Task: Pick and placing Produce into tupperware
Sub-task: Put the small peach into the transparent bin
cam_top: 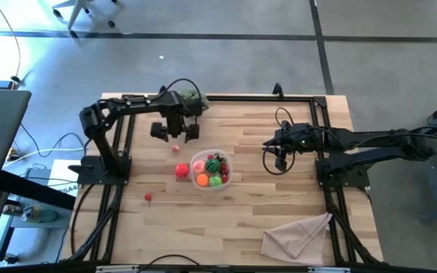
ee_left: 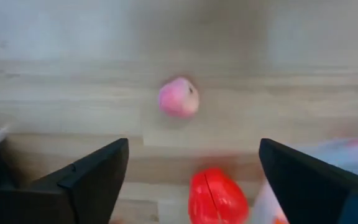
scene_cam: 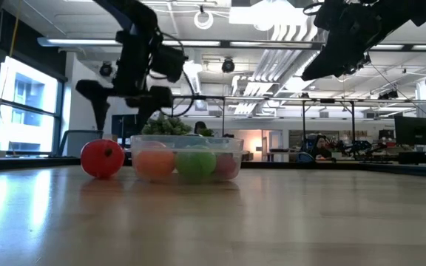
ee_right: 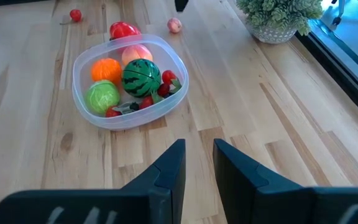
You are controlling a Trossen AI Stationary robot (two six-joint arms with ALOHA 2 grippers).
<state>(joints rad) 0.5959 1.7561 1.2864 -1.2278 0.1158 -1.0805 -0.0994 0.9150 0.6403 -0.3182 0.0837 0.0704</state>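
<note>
In our low view sits the red fruit (scene_cam: 102,158), just beside the left wall of the clear tupperware (cam_top: 226,173). Far of it lies a small pink fruit (cam_top: 176,149), and the left gripper (cam_top: 174,130) hovers over that one with jaws spread wide and empty. We judge the pick is in hand: next comes a straight descent and a close. We count three pieces loose, with the little red berry (cam_top: 148,197) near-left, and at least six in the container, the small ones hard to tell. The right gripper (cam_top: 281,161) waits well to the right, fingers nearly together, holding nothing.
</note>
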